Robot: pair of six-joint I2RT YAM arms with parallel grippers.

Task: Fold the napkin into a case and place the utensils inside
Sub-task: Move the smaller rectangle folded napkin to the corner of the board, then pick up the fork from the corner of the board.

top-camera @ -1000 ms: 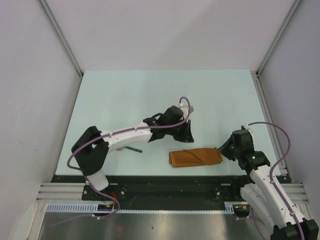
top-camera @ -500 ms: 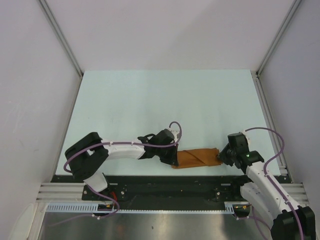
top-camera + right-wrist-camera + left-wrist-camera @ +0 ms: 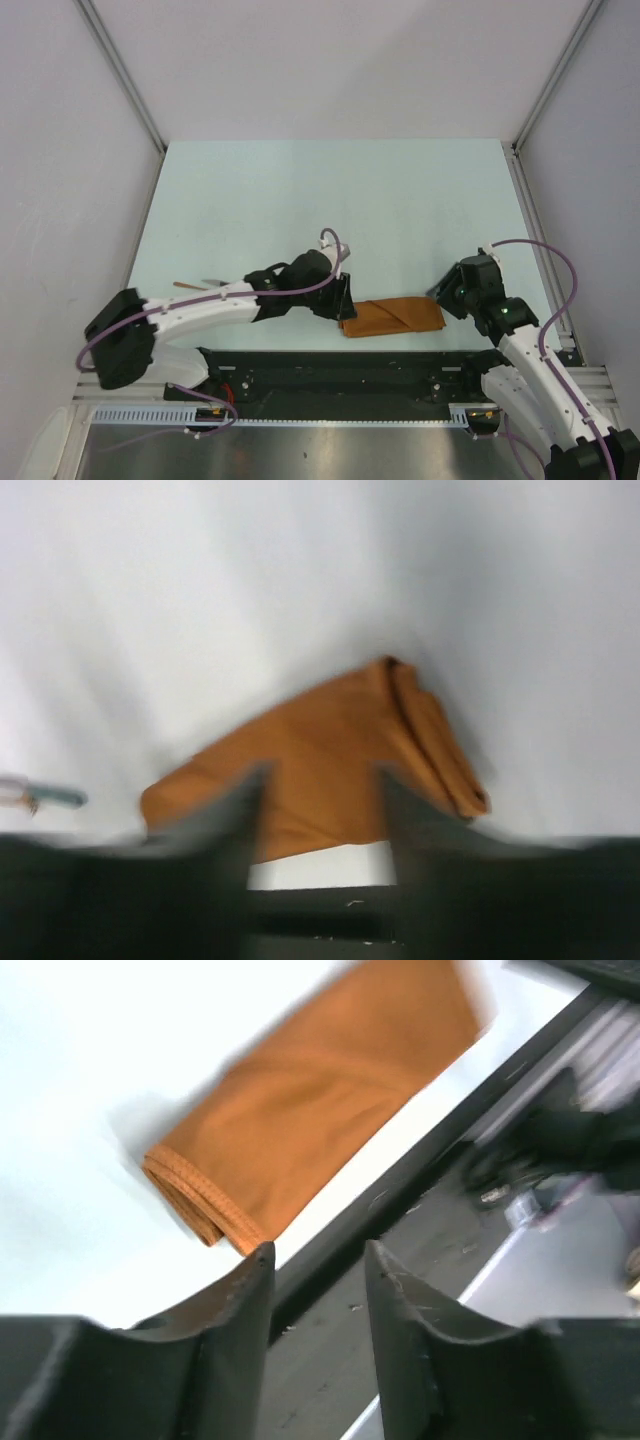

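Cloth: the napkin (image 3: 392, 316) lies folded into the case, a narrow layered rust-orange strip along the near edge of the counter (image 3: 300, 190), between the two arms.

Handling: I judge it soft, light and limp (nothing stiff holds the layers in place). It is not fragile, but it would probably slide or come unfolded if dragged.

Where to hold: the left wrist view shows stacked, hemmed edges at the strip's left end. That looks like the best spot to pinch only the top layer and lift it a little, opening a pocket without disturbing the fold underneath.

Left fingers (image 3: 240, 1310): parted, with nothing between them. The tips sit just short of the strip's left end, over the counter's near edge, and the layered hem lies just beyond one tip. They look apart from the cloth, though close.

Right fingers (image 3: 235, 830): the view is blurred, but they stand parted, with the strip showing through the gap and bare counter below it. They are at the strip's right end. I cannot tell whether they touch the cloth, and nothing appears to be pinched.

Utensils (image 3: 190, 285): these lie on the counter well to the left of the strip, beside the left arm. None is in the case yet, so the placing step is not yet done.
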